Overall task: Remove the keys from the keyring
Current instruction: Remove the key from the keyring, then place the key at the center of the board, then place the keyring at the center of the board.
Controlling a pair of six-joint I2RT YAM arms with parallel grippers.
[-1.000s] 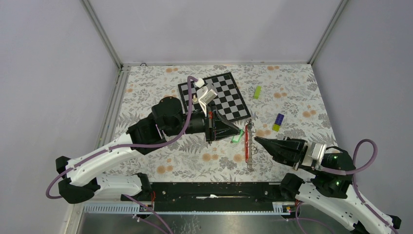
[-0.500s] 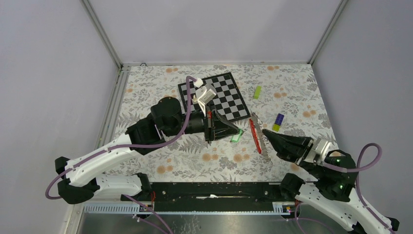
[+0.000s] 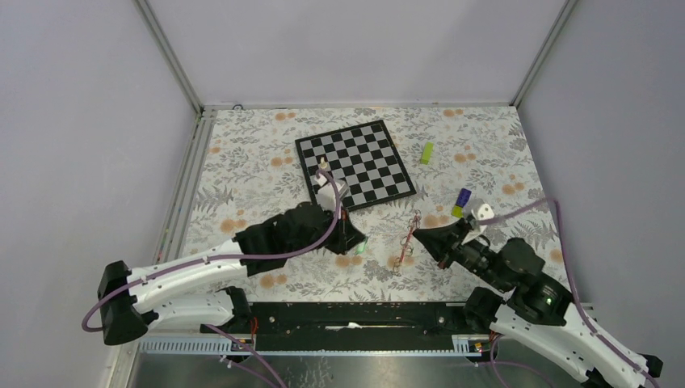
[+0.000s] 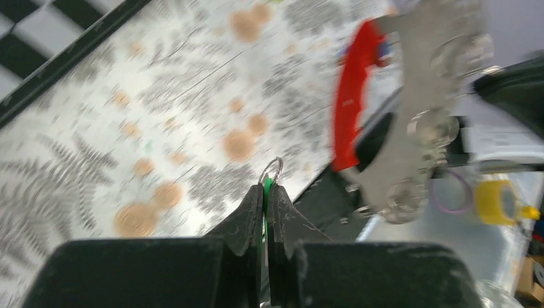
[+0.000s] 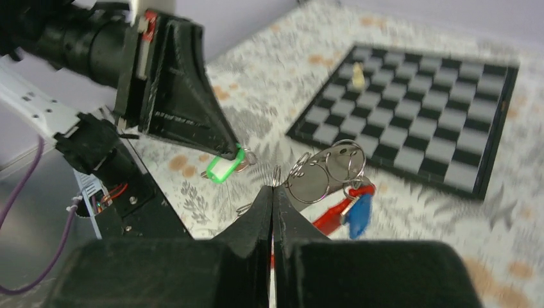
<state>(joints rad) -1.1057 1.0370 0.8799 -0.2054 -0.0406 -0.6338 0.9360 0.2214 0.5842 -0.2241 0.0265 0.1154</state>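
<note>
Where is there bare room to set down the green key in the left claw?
Bare floral cloth lies left of the chessboard, up to the left rail, and at the back right between the lime block and the wall. Crowded: the near middle, where left claw, right claw and keyring sit close, with the purple-and-yellow block just behind.

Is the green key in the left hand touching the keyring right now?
Apart. Right wrist view shows tablecloth between the green key pinched in the left hand and the keyring held by the right hand; top view agrees.
</note>
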